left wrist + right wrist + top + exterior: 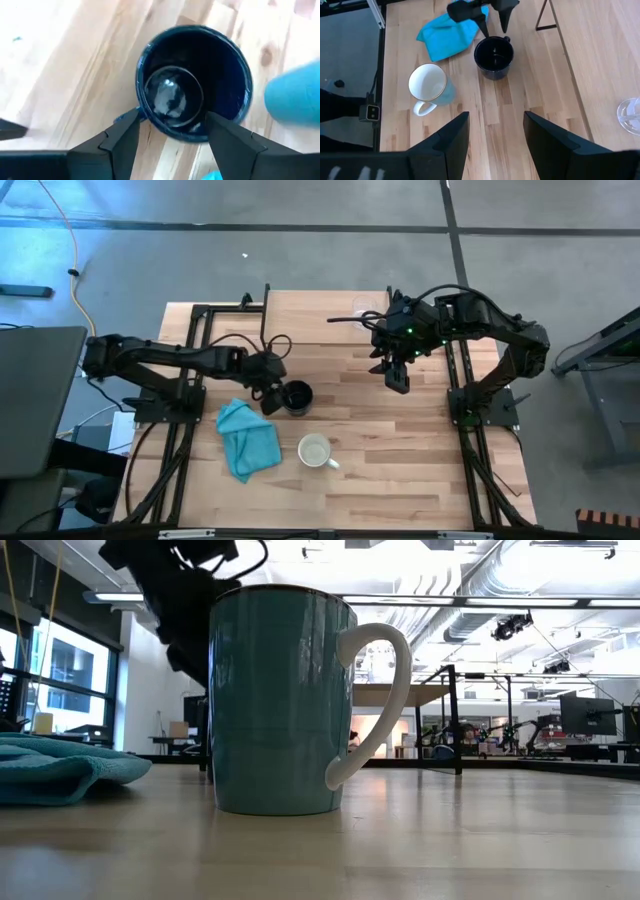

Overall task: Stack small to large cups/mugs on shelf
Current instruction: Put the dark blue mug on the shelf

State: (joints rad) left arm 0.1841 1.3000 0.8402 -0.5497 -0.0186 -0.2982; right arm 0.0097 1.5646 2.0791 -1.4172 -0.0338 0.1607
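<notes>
Black mug (297, 395): stood upright on the tabletop beside the teal cloth (247, 438), nothing seen inside; left gripper (170, 134) poised above its rim, jaws parted, nothing held. White mug (316, 450): apart, unfilled. Glass cup (631, 114): on the shelf (320, 315). Right gripper (494, 131): held above the table, jaws apart, unladen.

The mug (493, 57) under the left claw (172, 132) is black with a glossy dark-blue inside. The other mug (431, 87) is teal outside, white inside, with a white handle. The cloth (247, 438) beside the left claw is teal. The tabletop (400, 450) is pale wood in strips. Both claws are black. The glass (630, 115) is clear.
</notes>
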